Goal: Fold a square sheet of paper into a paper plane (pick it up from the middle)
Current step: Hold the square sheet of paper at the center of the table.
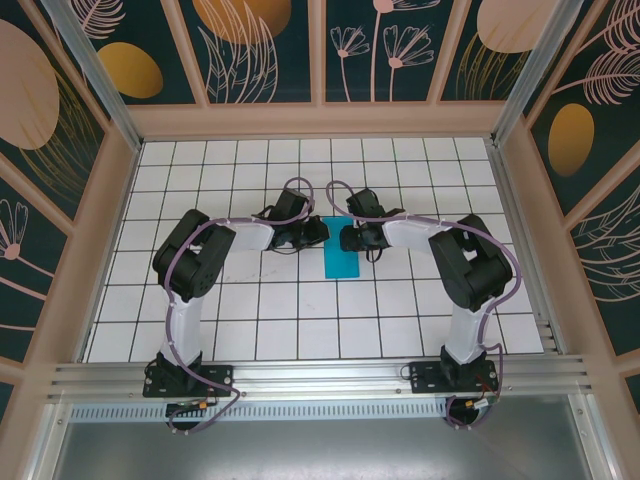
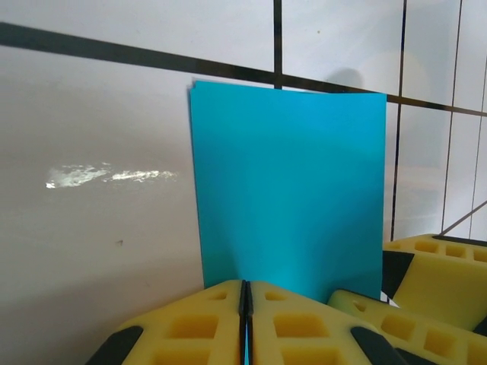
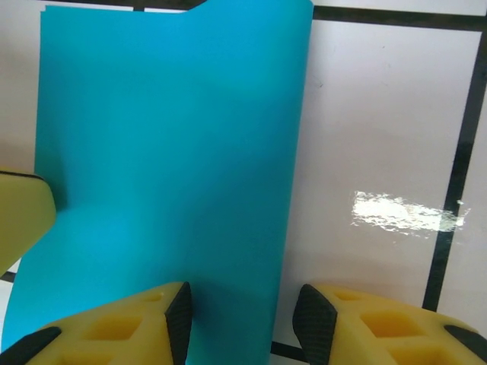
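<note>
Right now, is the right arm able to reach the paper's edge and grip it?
Probably yes. The right fingers stand open with the paper edge lying in the gap between them, nothing blocking. The left fingers, shut on the paper, sit close beside.

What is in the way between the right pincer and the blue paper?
Nothing that I can see. The right pincer is open right at the paper, and the paper's edge runs into the gap between its fingers. The left pincer is shut on the same paper, off to one side, not blocking.
</note>
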You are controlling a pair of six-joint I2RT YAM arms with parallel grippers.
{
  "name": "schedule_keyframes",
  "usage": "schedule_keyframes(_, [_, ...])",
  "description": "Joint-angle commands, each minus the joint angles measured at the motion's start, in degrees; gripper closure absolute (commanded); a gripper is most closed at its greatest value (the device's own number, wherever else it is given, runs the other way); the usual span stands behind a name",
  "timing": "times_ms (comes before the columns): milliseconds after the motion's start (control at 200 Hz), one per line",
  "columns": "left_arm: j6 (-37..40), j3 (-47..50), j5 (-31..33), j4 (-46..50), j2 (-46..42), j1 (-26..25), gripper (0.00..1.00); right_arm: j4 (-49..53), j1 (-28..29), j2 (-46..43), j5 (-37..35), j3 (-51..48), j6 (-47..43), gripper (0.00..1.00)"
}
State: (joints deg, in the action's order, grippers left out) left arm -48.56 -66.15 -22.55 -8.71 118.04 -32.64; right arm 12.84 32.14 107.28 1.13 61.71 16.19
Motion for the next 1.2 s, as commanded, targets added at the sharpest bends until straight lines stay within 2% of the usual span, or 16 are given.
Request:
schedule_keyframes(0, [1.66,-1.42,1.8,4.06,1.97,-0.22,0.87,0.72,-2.25,5.11,0.88,-3.53,-1.51,0.53])
schedule_keyframes(375, [2.48,-2.75,3.53,8.13,3.57,-0.22,0.88,2.4,-2.92,0.15,4.37,-1.24,0.98,0.51])
schedule_keyframes(651, [2.5,-2.63,4.25,8.84,3.95,-0.19,0.89,5.99,-3.05,-4.25,10.08,-0.78,5.27,0.48])
schedule_keyframes(901, [2.4,-2.57,4.62,8.89,3.86,-0.21,0.89,6.93,-2.87,-3.63,12.98,-0.58,6.28,0.53])
schedule_keyframes(1196, [2.65,-3.31,4.46,9.01,3.36,-0.22,0.89,8.34,-2.09,-0.29,8.11,-0.92,5.61,0.56])
